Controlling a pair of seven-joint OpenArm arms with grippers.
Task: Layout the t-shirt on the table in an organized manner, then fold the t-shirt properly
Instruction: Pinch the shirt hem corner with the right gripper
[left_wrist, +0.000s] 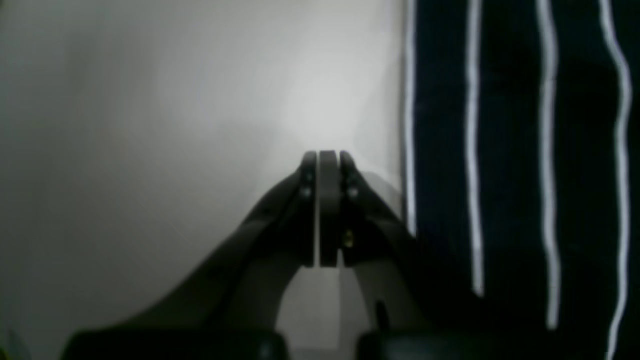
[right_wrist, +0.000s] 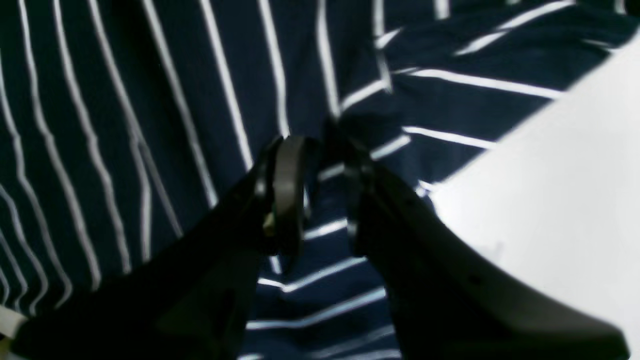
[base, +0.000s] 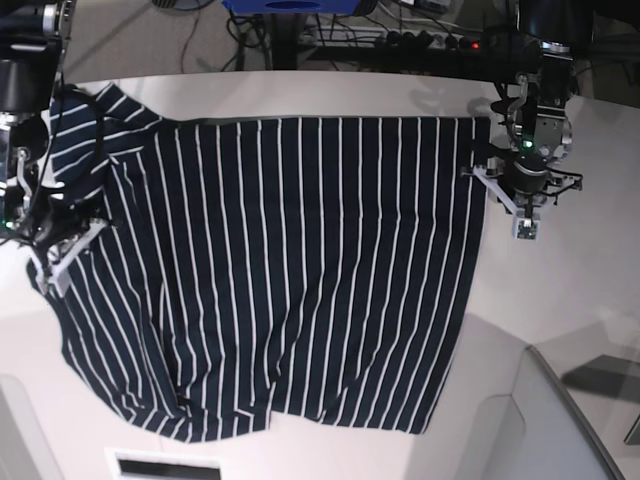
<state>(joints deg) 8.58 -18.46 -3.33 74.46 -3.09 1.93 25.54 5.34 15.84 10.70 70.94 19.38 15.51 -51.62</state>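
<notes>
T-shirt (base: 290, 270) lies mostly flat on table (base: 560, 300); right gripper (right_wrist: 320, 165) fingers partly open around sleeve-side fabric, probably to straighten it; left gripper (left_wrist: 328, 160) fingers pressed together, empty, beside hem

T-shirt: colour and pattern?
Dark navy t-shirt with thin white stripes; clearest in the base view.
</notes>
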